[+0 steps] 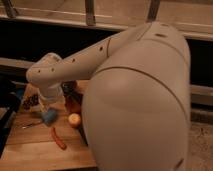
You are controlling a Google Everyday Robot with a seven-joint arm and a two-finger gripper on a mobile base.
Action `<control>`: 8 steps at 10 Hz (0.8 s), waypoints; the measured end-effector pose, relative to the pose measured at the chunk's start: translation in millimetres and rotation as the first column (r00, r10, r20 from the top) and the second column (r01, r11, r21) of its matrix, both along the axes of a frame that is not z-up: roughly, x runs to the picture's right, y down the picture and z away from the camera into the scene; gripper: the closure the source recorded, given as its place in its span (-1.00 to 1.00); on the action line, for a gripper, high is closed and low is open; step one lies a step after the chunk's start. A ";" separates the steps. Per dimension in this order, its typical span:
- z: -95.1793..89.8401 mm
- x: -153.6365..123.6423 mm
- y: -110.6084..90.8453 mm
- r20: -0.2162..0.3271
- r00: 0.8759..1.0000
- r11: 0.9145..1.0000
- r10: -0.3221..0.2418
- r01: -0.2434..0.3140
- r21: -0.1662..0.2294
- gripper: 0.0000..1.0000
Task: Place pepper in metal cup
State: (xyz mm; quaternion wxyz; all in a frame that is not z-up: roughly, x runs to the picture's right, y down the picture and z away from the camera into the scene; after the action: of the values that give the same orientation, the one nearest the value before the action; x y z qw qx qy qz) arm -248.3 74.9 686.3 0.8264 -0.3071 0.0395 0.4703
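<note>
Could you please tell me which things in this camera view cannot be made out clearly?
The metal cup is mostly hidden behind the robot's arm; its inside does not show.
The gripper, high over the left of the table above a blue object, blurs into the wrist.
The table's right part is covered by the robot's body.
The dark grapes at the left: too blurred.

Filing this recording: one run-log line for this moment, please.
tool: high over wooden table, by blue object | slim red-orange chili pepper: lying on table, untouched

Claw (47, 108) over matt wooden table (30, 150); pepper (58, 138) smooth-skinned.
</note>
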 end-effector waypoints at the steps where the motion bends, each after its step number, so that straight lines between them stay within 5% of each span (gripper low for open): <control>1: 6.4 -17.3 3.6 0.010 1.000 1.000 -0.029 0.029 -0.012 -0.30; 4: 16.1 -63.2 22.8 0.059 0.992 0.992 -0.112 0.115 -0.052 -0.30; 7: 19.1 -83.4 45.6 0.081 0.974 0.971 -0.213 0.220 -0.090 -0.30; 8: 18.4 -84.1 47.9 0.080 0.973 0.971 -0.216 0.223 -0.091 -0.30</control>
State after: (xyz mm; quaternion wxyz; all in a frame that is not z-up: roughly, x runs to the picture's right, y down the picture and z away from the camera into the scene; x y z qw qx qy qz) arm -332.3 122.8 704.6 0.8580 -0.3577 0.0680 0.3624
